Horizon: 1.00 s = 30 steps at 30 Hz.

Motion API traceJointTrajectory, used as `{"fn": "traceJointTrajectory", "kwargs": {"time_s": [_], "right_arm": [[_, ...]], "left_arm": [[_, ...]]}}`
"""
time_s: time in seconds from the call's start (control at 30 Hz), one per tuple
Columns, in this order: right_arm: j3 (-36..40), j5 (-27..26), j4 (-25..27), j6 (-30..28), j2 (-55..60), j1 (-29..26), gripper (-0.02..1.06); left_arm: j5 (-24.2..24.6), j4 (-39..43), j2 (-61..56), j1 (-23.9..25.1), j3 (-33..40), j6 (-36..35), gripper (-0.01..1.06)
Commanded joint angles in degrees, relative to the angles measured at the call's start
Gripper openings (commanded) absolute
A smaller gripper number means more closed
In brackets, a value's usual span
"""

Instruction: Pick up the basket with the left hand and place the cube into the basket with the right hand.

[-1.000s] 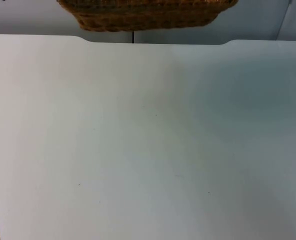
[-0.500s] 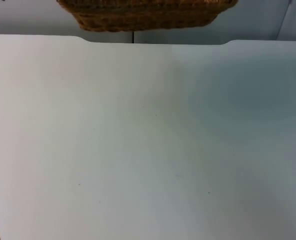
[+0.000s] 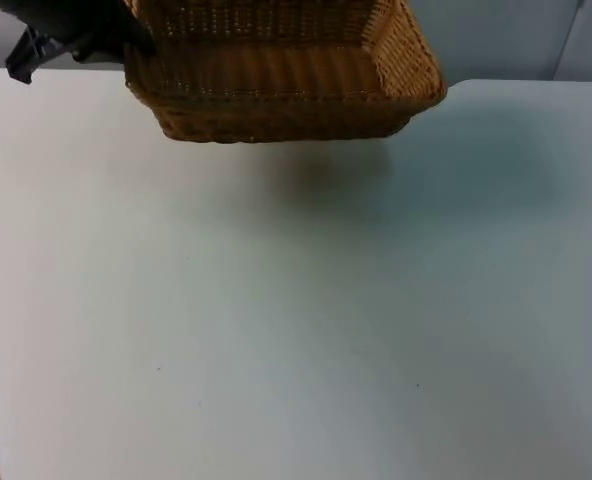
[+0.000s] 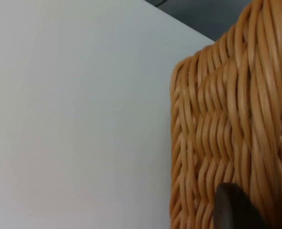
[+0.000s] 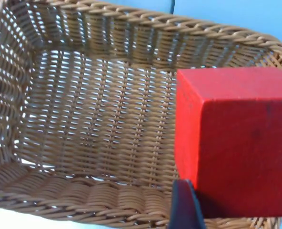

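We see the white table spread wide below the top camera, with a soft shadow on it just under the basket, toward the far edge

Above the far part of the table hangs the woven wicker basket, rectangular, tan, lifted clear of the surface and tilted so that we look at its near wall and part of its floor. In the right wrist view we look straight down into the basket: its floor and four walls are bare weave, with light showing through the gaps. In the left wrist view the basket's outer wall stands close, with the table beyond it

The left arm comes in at the basket's left end, and the left gripper meets the rim there; in its own wrist view a dark fingertip lies against the wicker, so we take it as clamped on the basket's wall

The red cube sits in the right gripper, pinched between its fingers, one dark fingertip pressed on the cube's near face. The cube hangs above the basket's open inside, toward one end, not touching the weave
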Motion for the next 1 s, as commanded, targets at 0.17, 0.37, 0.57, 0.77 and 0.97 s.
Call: {"fn": "traceJointTrajectory", "kwargs": {"time_s": [0.17,0.37,0.57,0.77,0.97], "right_arm": [[-0.51,-0.42,-0.08,0.18,-0.39,-0.10,0.07],[-0.51,-0.42,-0.08,0.18,-0.39,-0.10,0.07],[-0.51,-0.31,-0.08,0.18,-0.39,-0.10,0.07],[-0.51,-0.20,-0.08,0.18,-0.39,-0.10,0.07],[-0.51,-0.75,-0.08,0.18,-0.39,-0.10,0.07]], "left_arm": [[-0.64,-2.12,0.01,0.03,-0.62,-0.49,0.00],[-2.47,-2.23,1.27,0.03,-0.62,-0.49,0.00],[-4.86,-2.23,3.18,0.03,-0.62,-0.49,0.00],[-6.40,-2.23,3.56,0.03,-0.62,-0.49,0.00],[-6.51,-2.23,3.56,0.03,-0.62,-0.49,0.00]]}}
